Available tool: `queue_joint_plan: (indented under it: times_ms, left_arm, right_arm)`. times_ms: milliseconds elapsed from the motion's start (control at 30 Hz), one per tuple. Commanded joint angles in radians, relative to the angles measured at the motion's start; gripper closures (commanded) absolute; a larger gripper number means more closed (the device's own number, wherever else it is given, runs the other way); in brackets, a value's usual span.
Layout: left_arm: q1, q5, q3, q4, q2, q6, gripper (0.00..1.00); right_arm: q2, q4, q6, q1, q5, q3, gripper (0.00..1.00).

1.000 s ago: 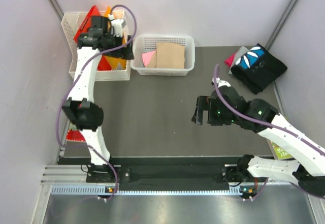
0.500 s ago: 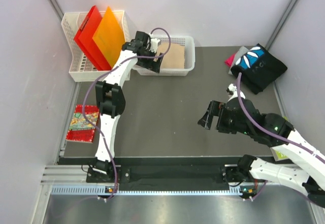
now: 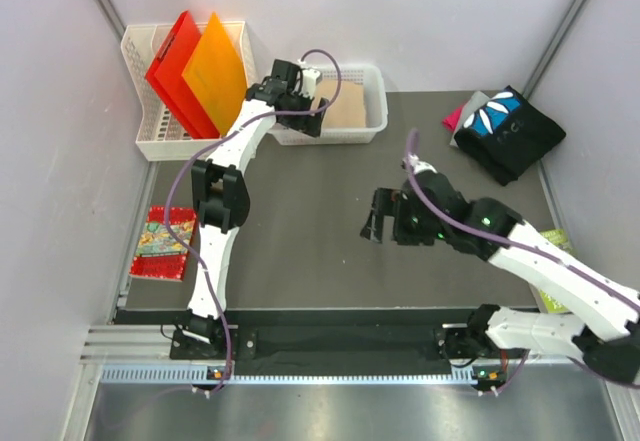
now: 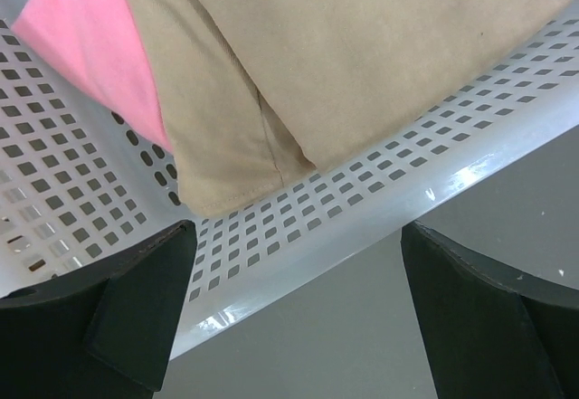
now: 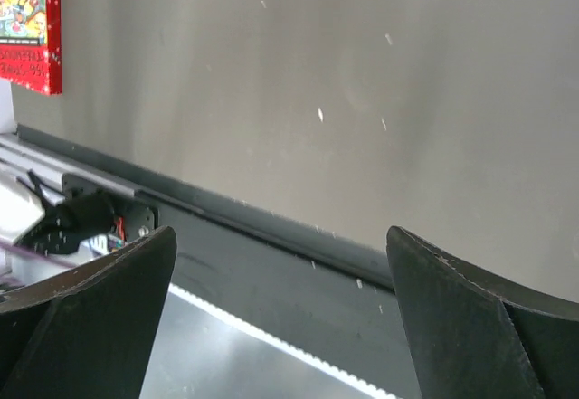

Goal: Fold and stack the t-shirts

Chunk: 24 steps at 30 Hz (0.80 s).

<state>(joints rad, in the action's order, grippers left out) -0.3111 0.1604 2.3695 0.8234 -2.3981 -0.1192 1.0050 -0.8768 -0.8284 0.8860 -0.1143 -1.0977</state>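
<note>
A folded tan t-shirt [image 3: 345, 106] lies in the white mesh basket [image 3: 372, 86] at the back, with a pink t-shirt [image 4: 86, 46] beside it; both show close up in the left wrist view, the tan one [image 4: 344, 46] on top. My left gripper [image 3: 303, 119] is open and empty over the basket's near rim [image 4: 362, 227]. A black t-shirt with blue-and-white print [image 3: 508, 131] lies at the back right on a magenta one [image 3: 454, 118]. My right gripper [image 3: 378, 219] is open and empty above the bare mat at mid table.
A second white mesh basket [image 3: 140, 131] at the back left holds upright red [image 3: 172, 66] and orange [image 3: 212, 66] folders. A red printed booklet [image 3: 160, 243] lies at the left edge; it also shows in the right wrist view [image 5: 29, 23]. Grey walls close both sides.
My left arm swung from the folder basket over to the shirt basket. My right gripper moved slightly left and back over the mat.
</note>
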Motion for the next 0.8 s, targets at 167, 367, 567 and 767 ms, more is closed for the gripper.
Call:
queue_joint_plan:
  times_ms: [167, 367, 567, 767]
  left_arm:
    - [0.121, 0.027, 0.030, -0.290, 0.160, 0.213, 0.01]
    - [0.245, 0.278, -0.113, -0.179, 0.362, 0.141, 0.01]
    - [0.256, 0.291, -0.433, -0.098, 0.557, -0.026, 0.01]
    - [0.345, 0.327, -0.441, -0.018, 0.619, -0.011, 0.04]
  right_arm:
    - [0.259, 0.183, 0.222, -0.229, 0.146, -0.215, 0.00]
    - [0.628, 0.142, 0.402, -0.439, 0.293, -0.583, 0.03]
    - [1.007, 0.035, 0.440, -0.444, 0.381, -1.043, 0.04]
    - [1.227, 0.081, 0.423, -0.459, 0.418, -1.191, 0.11]
